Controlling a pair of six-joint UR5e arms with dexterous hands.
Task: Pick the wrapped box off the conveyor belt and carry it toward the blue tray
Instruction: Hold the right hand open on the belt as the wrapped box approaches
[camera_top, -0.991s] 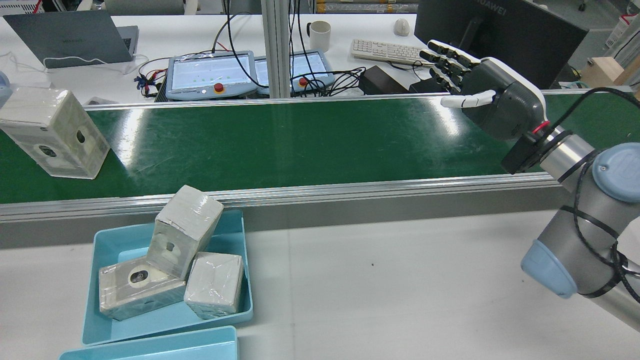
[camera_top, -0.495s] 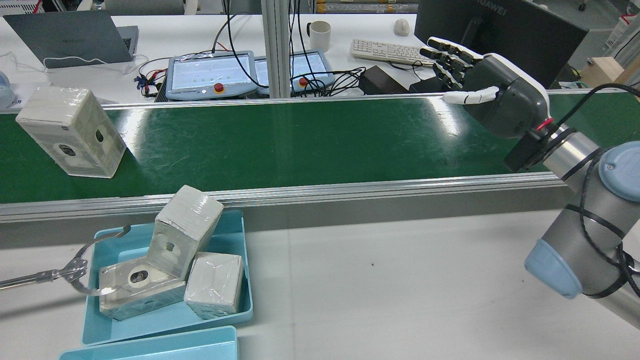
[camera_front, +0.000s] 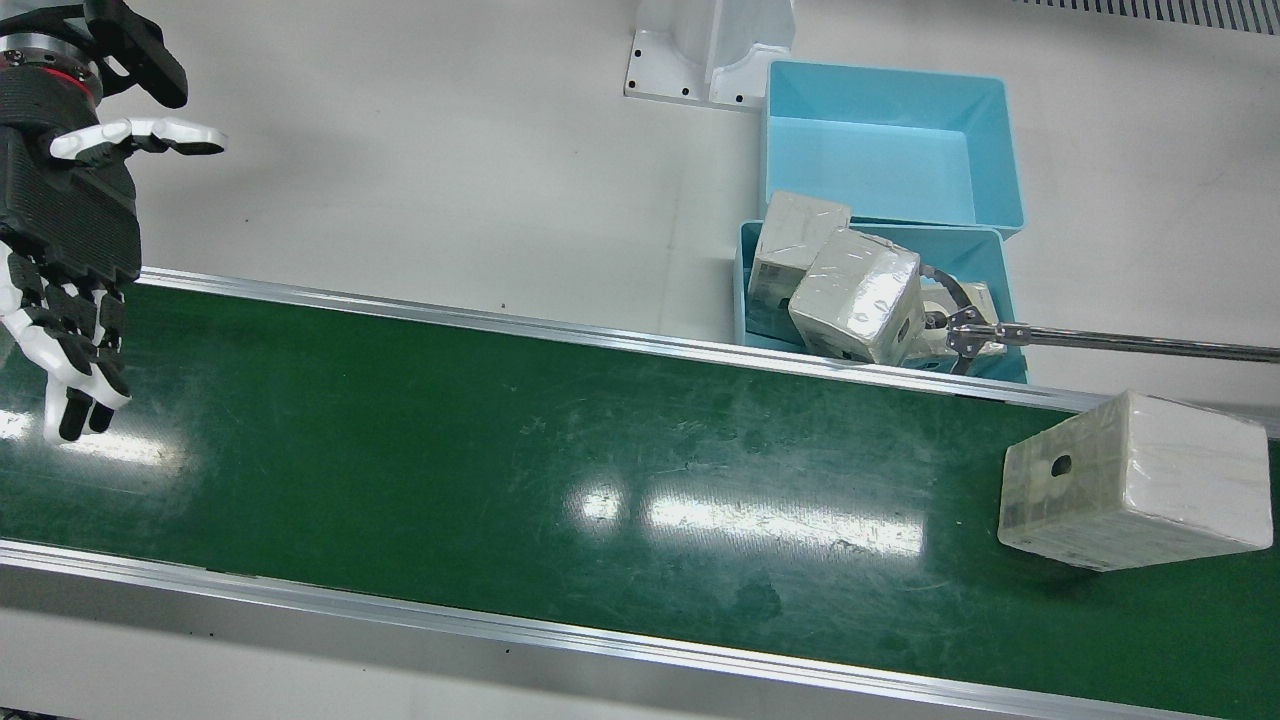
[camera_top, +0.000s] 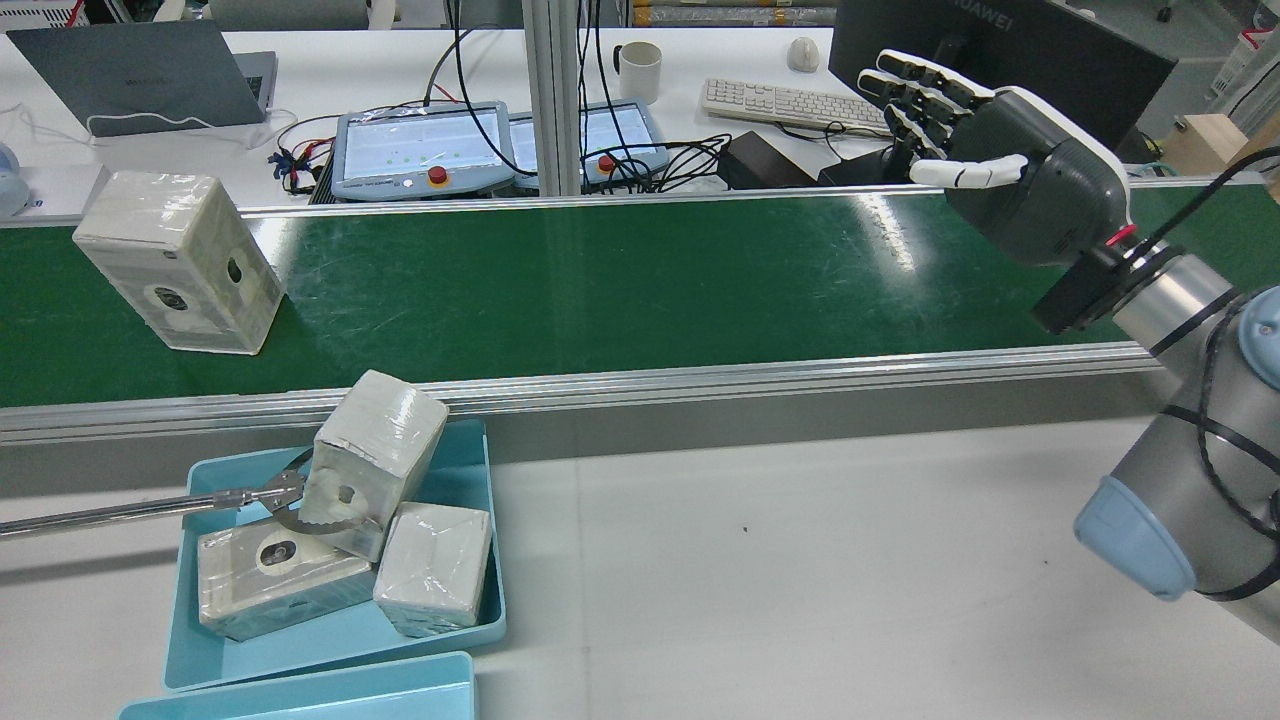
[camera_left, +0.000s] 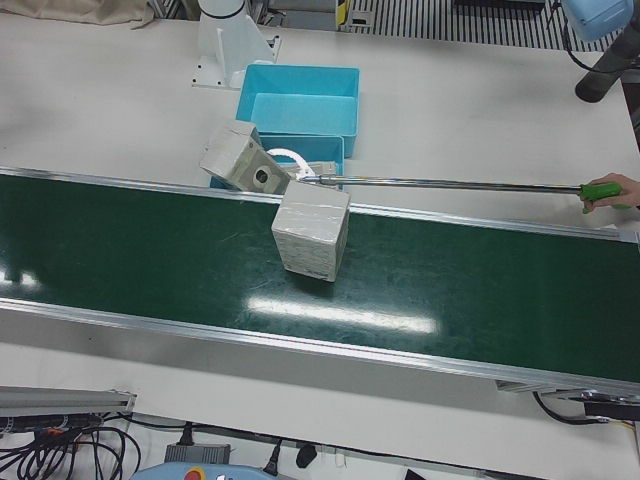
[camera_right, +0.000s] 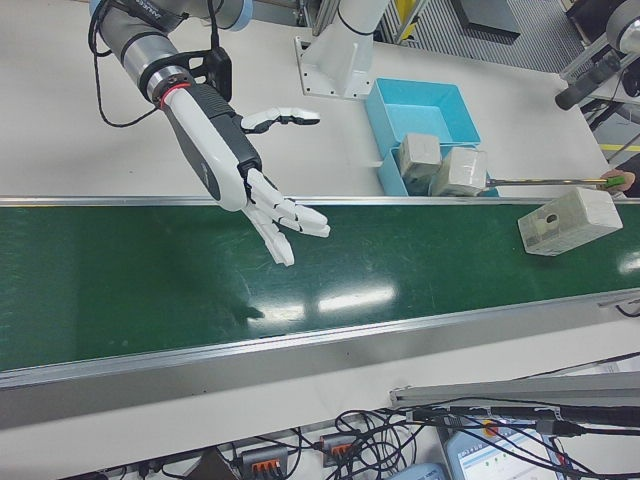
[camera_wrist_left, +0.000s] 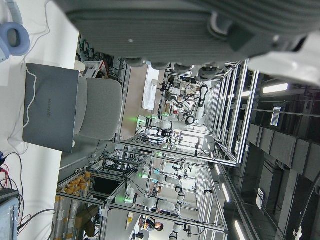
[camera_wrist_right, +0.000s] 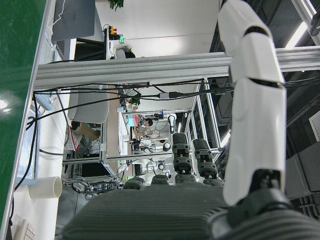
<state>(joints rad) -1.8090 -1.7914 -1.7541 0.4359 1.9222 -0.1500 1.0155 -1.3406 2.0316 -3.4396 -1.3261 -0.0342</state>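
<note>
Waiting is the step in hand: the conveyor belt (camera_top: 600, 290) runs the length of the bench (camera_top: 850, 560), and the wrapped box (camera_top: 180, 262) stands on it toward the end by the robot's left side, close to the belt's near rail, well apart from the right hand (camera_top: 1010, 170), which hovers above the belt's opposite end, holding nothing, its fingers (camera_right: 290, 218) spread apart. To do this well, I judge the hand should keep its palm facing up the belt, come down low, and close only when the box sits squarely between thumb and fingers; the film wrap looks slick, so a broad grip across two opposite faces would serve better than a pinch at a corner. The blue tray (camera_top: 470, 620) lies on the bench just beside the belt's near rail, already crowded with three wrapped boxes, one tilted on the others. A person's reaching tool (camera_top: 240, 497) has its claw around that tilted one, so the carry should stay clear of the rod. The left hand shows only as a blurred edge in its own camera; it is spread open.
</note>
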